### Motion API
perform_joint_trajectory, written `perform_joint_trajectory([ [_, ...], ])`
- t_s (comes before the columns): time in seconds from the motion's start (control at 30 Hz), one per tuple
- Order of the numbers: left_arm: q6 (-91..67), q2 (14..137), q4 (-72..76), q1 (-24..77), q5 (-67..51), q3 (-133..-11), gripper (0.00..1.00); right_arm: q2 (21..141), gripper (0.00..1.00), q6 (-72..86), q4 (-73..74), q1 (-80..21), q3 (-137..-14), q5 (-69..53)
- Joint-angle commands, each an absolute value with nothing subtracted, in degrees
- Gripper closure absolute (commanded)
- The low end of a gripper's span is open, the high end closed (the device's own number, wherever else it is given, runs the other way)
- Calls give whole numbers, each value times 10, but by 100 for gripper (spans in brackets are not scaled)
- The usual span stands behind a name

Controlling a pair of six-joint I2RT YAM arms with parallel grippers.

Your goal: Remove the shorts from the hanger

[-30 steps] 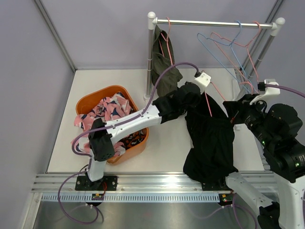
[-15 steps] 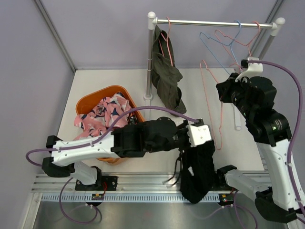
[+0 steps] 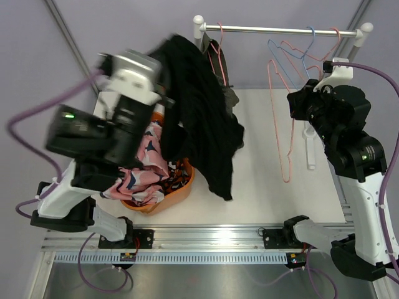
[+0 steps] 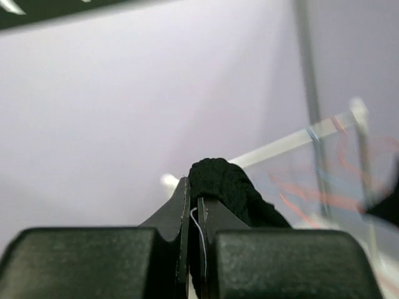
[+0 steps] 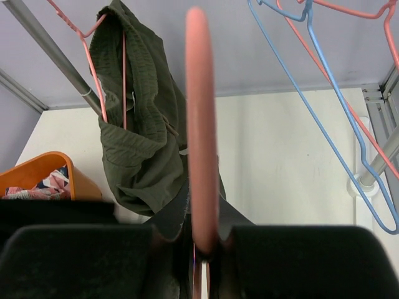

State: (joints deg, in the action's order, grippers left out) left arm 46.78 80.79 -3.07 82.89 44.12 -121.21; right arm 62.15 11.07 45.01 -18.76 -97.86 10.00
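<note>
My left gripper [image 3: 163, 87] is raised high over the orange basket [image 3: 176, 193] and is shut on the black shorts [image 3: 206, 124], which hang in a long fold down past the basket's right rim. In the left wrist view the fingers pinch the black cloth [image 4: 227, 187]. My right gripper [image 3: 298, 104] is shut on a bare pink hanger [image 3: 288, 149] that dangles below the rail; the right wrist view shows its wire [image 5: 202, 156] between the jaws. The olive green shorts [image 5: 140, 143] hang on another pink hanger at the rail's left end. The pink patterned shorts [image 3: 146, 180] lie in the basket.
The clothes rail [image 3: 280, 28] stands at the back on two white posts. Blue and pink empty hangers [image 3: 299, 53] hang at its right end. A bit of orange-and-black print [image 3: 182, 168] shows at the basket's right rim. Purple walls close the left and back.
My left arm has swung the black shorts from the table's front middle up and left, over the basket. The right arm has hardly moved and still holds the pink hanger.
</note>
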Motion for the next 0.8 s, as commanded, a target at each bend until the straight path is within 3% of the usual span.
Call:
perform_joint_trajectory([
  [0.0, 691, 820, 201, 827, 475, -1321, 100, 623, 100, 101, 451, -192, -1009, 110],
  [0.17, 723, 819, 237, 811, 461, -1327, 100, 621, 100, 88, 461, -192, -1017, 118],
  [0.27, 665, 788, 222, 781, 461, -1248, 100, 619, 100, 86, 464, -192, -1018, 120],
  [0.47, 461, 714, 98, 700, 443, -1088, 100, 606, 100, 88, 461, -192, -1005, 117],
  [0.77, 165, 675, -75, 526, 386, -979, 100, 595, 100, 88, 456, -192, -985, 115],
])
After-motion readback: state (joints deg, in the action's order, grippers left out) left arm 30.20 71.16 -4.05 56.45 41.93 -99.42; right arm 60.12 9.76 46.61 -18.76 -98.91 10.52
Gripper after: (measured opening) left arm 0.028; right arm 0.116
